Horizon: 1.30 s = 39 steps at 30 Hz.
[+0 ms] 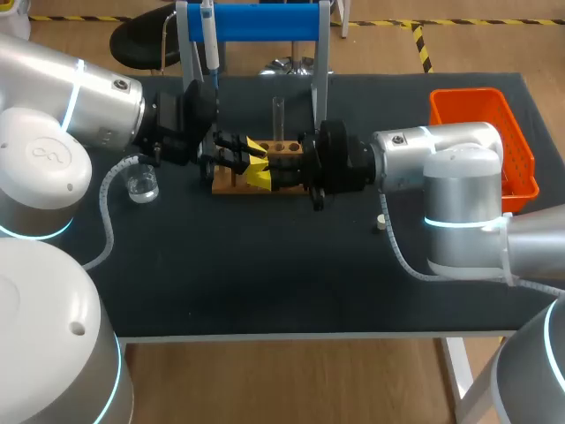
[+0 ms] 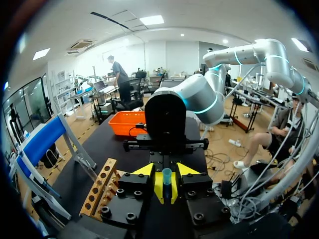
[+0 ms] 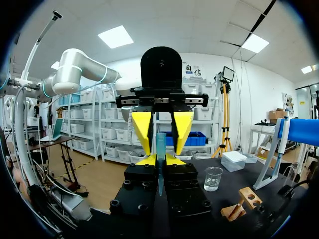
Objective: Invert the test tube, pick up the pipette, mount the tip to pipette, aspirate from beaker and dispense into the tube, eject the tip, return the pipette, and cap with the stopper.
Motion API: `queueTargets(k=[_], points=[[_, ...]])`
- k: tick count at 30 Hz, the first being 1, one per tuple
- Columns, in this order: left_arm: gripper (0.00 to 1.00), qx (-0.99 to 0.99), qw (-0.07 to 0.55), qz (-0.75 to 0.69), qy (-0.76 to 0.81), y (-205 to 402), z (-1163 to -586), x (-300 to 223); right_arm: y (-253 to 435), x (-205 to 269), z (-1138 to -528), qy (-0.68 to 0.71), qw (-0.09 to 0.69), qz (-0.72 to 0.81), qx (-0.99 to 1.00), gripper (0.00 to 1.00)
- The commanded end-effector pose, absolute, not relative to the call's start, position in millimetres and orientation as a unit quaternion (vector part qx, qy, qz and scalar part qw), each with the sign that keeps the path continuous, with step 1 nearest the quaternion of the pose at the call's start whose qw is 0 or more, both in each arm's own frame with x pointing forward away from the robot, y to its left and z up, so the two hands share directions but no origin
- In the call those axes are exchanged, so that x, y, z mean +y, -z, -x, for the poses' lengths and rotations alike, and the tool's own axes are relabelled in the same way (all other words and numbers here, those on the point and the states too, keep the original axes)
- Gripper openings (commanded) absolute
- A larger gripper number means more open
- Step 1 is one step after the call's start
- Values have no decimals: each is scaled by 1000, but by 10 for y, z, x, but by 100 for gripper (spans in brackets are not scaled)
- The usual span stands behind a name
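Meeting tip to tip above the middle of the desk (image 1: 265,274), close by the wooden rack (image 1: 228,183): left hand (image 2: 166,172) and right hand (image 3: 161,160). Pinched upright in the right hand, open end up: a slim bluish see-through tube (image 3: 160,144), narrowing toward its lower end. Test tube or pipette tip: impossible to tell. Spread to either side of that tube and clear of it: the yellow fingers (image 3: 142,132) of the left hand, pointing straight back at the right one. From the left wrist, pressed against both sides of the tube: the right hand's yellow fingers (image 2: 158,191), showing in the gap of the left hand.

Hanging from the blue stand (image 1: 265,19) at the desk's far edge, toward that stand's left post: the pipette (image 1: 209,40). Near the left edge, just in front of the left arm: the glass beaker (image 1: 141,185), upright. On the dark desk top toward the right, just in front of the right arm: a small pale stopper (image 1: 380,221). In the far right corner, partly behind the right arm: an orange basket (image 1: 468,95).
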State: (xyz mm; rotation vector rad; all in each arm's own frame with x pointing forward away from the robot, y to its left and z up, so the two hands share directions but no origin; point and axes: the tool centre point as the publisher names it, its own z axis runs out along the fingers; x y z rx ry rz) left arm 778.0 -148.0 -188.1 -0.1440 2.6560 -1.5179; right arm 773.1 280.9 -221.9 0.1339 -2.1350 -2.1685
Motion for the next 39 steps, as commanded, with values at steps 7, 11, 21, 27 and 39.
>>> queueTargets(k=[7,11,21,27,39], points=[[100,867,38,47,494,1873,-7784,-1480,2292,2390,-7727,705,39,-42,-707,0],[100,867,38,47,494,1873,-7784,-1480,2362,2087,-7733,700,32,-32,-713,0],[100,867,38,47,494,1873,-7784,-1480,2466,1285,-7795,699,14,-6,-715,0],[100,867,38,47,494,1873,-7784,-1480,2561,938,-7779,698,9,1,-716,0],[100,867,38,47,494,1873,-7784,-1480,2644,565,-7712,691,0,-11,-723,0]])
